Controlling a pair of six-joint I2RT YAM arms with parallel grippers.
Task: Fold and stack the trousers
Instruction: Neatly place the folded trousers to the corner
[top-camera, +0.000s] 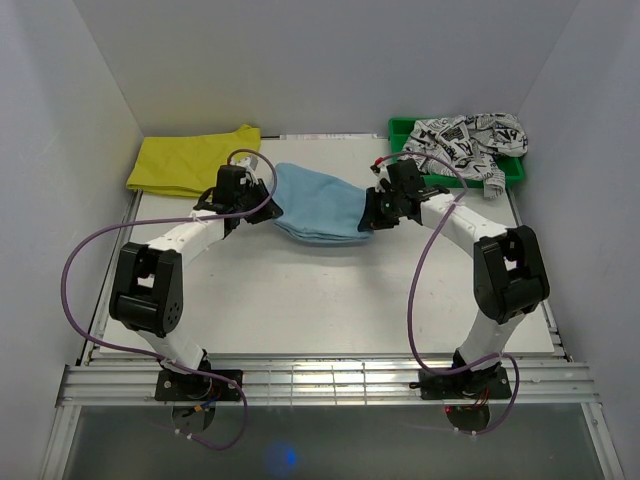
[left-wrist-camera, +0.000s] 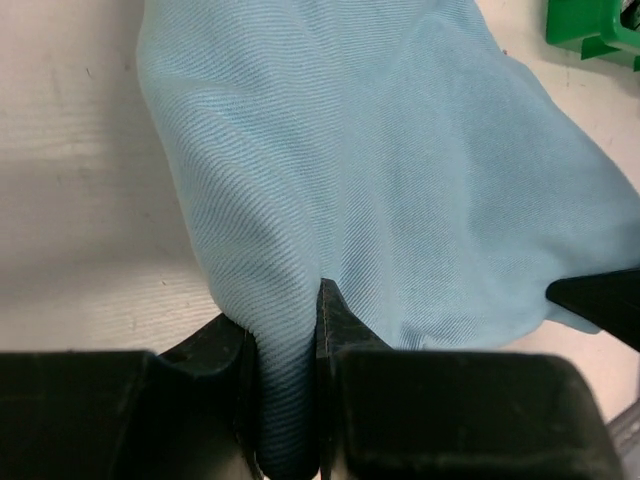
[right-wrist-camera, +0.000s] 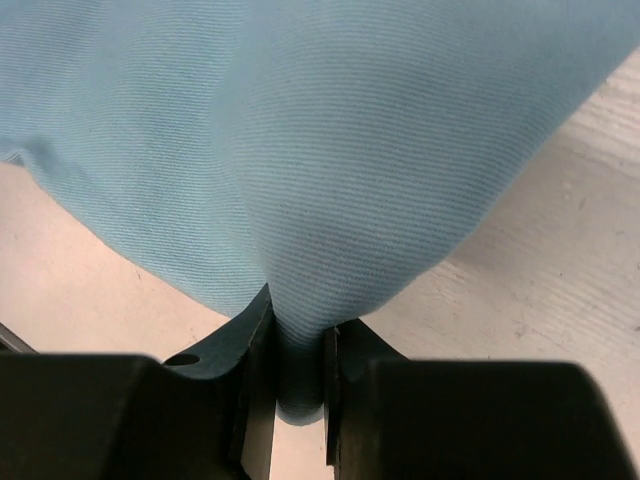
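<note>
At the near edge of the white worktop (top-camera: 320, 300), bolted side by side and reaching inward toward the middle. Further in, clamped with the left gripper (left-wrist-camera: 288, 340) onto a bunched ridge at the left end of the folded light blue cloth trousers (top-camera: 315, 205), fabric squeezed tight between the jaws. Clamped likewise with the right gripper (right-wrist-camera: 298, 350) at the opposite end, a narrow pleat of the same blue cloth pinched in. Gripped from both ends, probably to keep the folded bundle together and move it as one piece. Sagging in the middle; resting on the worktop or just above it, cannot tell. Beyond, in the far left corner, laid flat: a plain yellow folded garment (top-camera: 190, 160), likely the base of the stack. At far right, heaped over a green plastic bin (top-camera: 400, 127): a black-on-white printed garment (top-camera: 465, 135), apparently not yet folded.
</note>
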